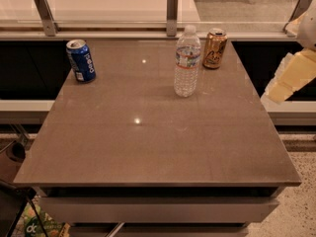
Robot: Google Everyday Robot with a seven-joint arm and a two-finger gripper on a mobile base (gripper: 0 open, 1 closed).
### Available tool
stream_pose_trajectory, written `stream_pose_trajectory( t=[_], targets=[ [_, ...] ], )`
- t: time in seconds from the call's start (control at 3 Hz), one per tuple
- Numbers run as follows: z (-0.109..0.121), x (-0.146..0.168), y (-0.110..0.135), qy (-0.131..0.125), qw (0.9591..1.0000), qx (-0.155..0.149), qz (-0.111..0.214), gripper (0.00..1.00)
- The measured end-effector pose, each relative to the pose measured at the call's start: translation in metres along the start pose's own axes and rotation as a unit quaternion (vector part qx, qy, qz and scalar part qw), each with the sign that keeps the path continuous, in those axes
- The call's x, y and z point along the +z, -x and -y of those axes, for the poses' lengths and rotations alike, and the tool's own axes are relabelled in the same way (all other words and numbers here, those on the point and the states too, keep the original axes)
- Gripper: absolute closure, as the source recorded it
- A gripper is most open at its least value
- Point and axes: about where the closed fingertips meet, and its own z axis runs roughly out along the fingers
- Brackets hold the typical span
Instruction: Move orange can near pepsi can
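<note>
Right of table (148,152), jaws; two cans (81,60) (215,48)

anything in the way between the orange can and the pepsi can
The water bottle stands just left-front of the orange can, crowding the straight path to the pepsi can. The pincer hangs at far right, nothing visible between it and that can.

arm (310,31) | jaws at far right of view, pointing down-left (partly cropped)
</note>
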Motion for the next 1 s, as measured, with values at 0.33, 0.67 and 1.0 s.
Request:
stream_pose_trajectory(
  t=[0.33,0.67,1.0],
  targets=[
    [0.034,0.016,-0.004,-0.028,0.9972,0.062,0.031,0.0],
    [0.062,0.042,-0.004,-0.034,0.9898,0.115,0.077,0.0],
    [0.081,0.071,-0.001,-0.028,0.9781,0.16,0.13,0.0]
  ],
)
